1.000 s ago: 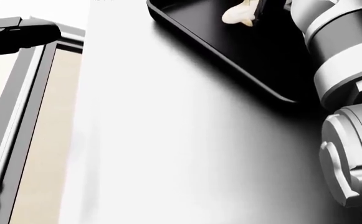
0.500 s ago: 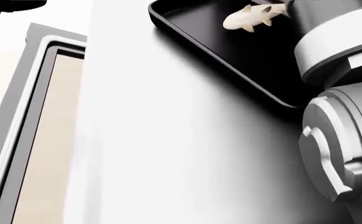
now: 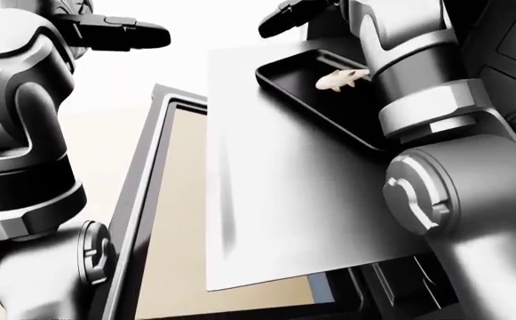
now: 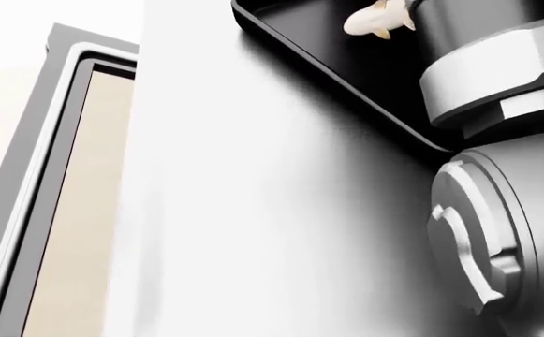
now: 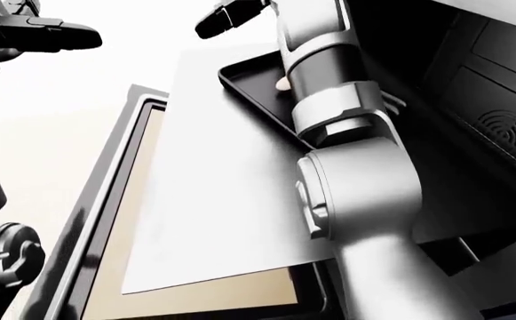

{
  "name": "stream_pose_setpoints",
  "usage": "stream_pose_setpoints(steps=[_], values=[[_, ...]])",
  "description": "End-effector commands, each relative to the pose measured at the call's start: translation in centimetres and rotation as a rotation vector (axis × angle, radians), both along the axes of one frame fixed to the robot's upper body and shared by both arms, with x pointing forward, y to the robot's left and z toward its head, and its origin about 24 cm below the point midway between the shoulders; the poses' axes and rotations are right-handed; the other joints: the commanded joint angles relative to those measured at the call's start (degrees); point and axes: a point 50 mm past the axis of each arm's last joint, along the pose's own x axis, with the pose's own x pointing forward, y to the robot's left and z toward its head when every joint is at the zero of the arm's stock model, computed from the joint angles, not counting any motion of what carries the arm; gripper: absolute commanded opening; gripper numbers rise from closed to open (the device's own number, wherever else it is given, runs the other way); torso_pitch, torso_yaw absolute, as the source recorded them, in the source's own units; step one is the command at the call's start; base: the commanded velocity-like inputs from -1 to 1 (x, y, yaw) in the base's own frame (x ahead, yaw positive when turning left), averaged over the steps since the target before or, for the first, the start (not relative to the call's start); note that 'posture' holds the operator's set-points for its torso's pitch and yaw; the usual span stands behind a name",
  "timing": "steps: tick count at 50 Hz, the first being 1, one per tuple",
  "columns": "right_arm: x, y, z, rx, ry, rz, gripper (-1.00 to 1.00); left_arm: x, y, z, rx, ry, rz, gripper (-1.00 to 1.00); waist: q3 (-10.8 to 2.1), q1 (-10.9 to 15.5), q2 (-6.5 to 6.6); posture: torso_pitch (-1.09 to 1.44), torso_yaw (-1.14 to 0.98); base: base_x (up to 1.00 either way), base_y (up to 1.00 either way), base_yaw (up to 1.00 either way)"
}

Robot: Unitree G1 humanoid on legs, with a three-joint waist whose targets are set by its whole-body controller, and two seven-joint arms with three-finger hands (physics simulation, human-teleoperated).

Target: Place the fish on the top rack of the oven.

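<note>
The pale fish lies on its side in a black tray, also seen at the head view's top: fish, tray. The tray rests on the far end of a flat grey oven rack sheet. My right hand hovers above and to the left of the tray, dark fingers stretched out, open and holding nothing. My right forearm hides most of the fish in the right-eye view. My left hand is raised at the upper left, open and empty, far from the tray.
The oven door hangs open under the rack, its glass pane showing tan floor. The dark oven cavity with a vent grille lies to the right. My right elbow joint fills the head view's right side.
In the head view the dark fingers beside the fish have gone and the fish lies flat in the tray. My right arm has shifted left, and my left hand has left the top left.
</note>
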Motion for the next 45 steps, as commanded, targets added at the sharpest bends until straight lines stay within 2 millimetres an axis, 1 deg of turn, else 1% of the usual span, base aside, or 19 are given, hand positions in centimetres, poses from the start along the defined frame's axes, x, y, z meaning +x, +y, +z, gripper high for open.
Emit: stream_pose_setpoints(steps=[1, 4, 5, 6, 10, 16, 23, 26, 33, 40, 45], values=[[-1.2, 0.5, 2.8, 0.031, -0.119, 0.027, 1.00, -1.0, 0.0, 2.2, 0.018, -0.104, 0.007, 1.00, -1.88, 0.0, 0.25, 0.00, 0.00, 0.00, 0.00, 0.00], [-1.3, 0.6, 3.2, 0.044, -0.155, 0.033, 1.00, -1.0, -0.2, 2.2, 0.019, -0.114, 0.006, 1.00, -1.86, 0.0, 0.19, 0.00, 0.00, 0.00, 0.00, 0.00], [-1.4, 0.7, 3.3, 0.039, -0.172, 0.031, 1.00, -1.1, -0.2, 2.3, 0.011, -0.149, 0.003, 1.00, -1.86, 0.0, 0.18, 0.00, 0.00, 0.00, 0.00, 0.00], [-1.5, 0.8, 3.5, 0.006, -0.212, 0.024, 1.00, -1.0, -0.3, 2.1, 0.002, -0.145, 0.002, 1.00, -1.83, 0.0, 0.14, 0.00, 0.00, 0.00, 0.00, 0.00], [-1.8, 1.0, 4.0, 0.020, -0.252, 0.033, 1.00, -1.1, -0.3, 2.0, -0.009, -0.166, 0.007, 1.00, -1.86, 0.0, 0.10, 0.00, 0.00, 0.00, 0.00, 0.00], [-2.0, 1.2, 4.1, 0.021, -0.289, 0.043, 1.00, -1.2, -0.3, 1.9, -0.019, -0.183, 0.010, 1.00, -1.92, 0.0, 0.07, 0.00, 0.00, 0.00, 0.00, 0.00], [-2.2, 1.3, 4.4, 0.017, -0.339, 0.043, 1.00, -1.4, -0.2, 2.6, -0.023, -0.223, 0.018, 1.00, -1.93, -0.1, 0.05, 0.00, 0.00, 0.00, 0.00, 0.00], [-2.5, 1.4, 5.1, 0.016, -0.369, 0.044, 1.00, -1.5, -0.3, 3.0, -0.029, -0.235, 0.015, 1.00, -1.94, -0.1, 0.05, 0.00, 0.00, 0.00, 0.00, 0.00], [-3.0, 1.1, 6.0, 0.010, -0.440, 0.030, 1.00, -1.7, -0.5, 3.4, -0.023, -0.266, 0.014, 1.00, -1.72, -0.1, 0.05, 0.00, 0.00, 0.00, 0.00, 0.00], [-3.6, 0.5, 7.0, 0.030, -0.554, 0.004, 1.00, -1.9, -0.6, 3.7, -0.013, -0.314, 0.019, 1.00, -1.67, -0.2, 0.00, 0.00, 0.00, 0.00, 0.00, 0.00], [-3.8, 0.2, 7.2, 0.037, -0.592, -0.013, 1.00, -2.1, -0.6, 4.1, -0.017, -0.348, 0.014, 1.00, -1.60, -0.2, -0.05, 0.00, 0.00, 0.00, 0.00, 0.00]])
